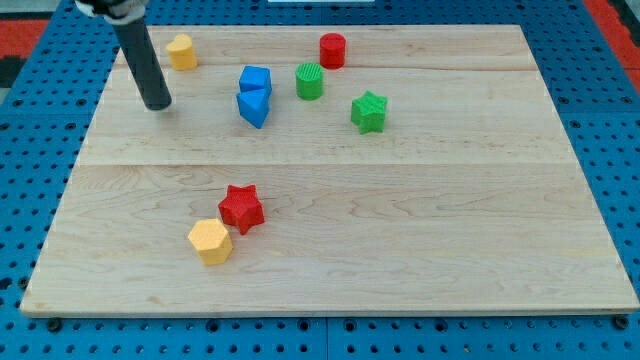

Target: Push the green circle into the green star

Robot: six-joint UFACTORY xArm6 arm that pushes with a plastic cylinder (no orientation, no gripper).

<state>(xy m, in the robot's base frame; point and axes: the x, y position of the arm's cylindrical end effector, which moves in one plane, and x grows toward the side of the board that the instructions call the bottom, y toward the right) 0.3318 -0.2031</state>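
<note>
1. Nearest the camera, at about seven o'clock on the board, a yellow hexagon block (210, 241) sits touching a red star block (241, 208), which lies at its one o'clock.
2. Both rest on a pale wooden board (420, 230) made of long planks with visible grain; a blue pegboard surface (620, 150) surrounds it.
3. Near the board's twelve o'clock edge stands a red cylinder (332, 50), smooth-sided with a flat top.
4. The green circle (309, 81), a short ridged cylinder in bright green, stands just at seven o'clock of the red cylinder, not touching it.
5. The green star (369, 111), the same bright green with ridged sides, lies near the green circle at its four o'clock, with bare wood between them.
6. At nine o'clock of the green circle, a blue cube (255, 80) and a blue wedge-shaped block (253, 106) sit touching, one behind the other.
7. A yellow rounded block (181, 51) sits toward eleven o'clock.
8. The arm has no jaws; it ends in a dark, smooth rod. My tip (158, 105) rests at ten o'clock, left of the blue pair, which stands between it and the green circle.
</note>
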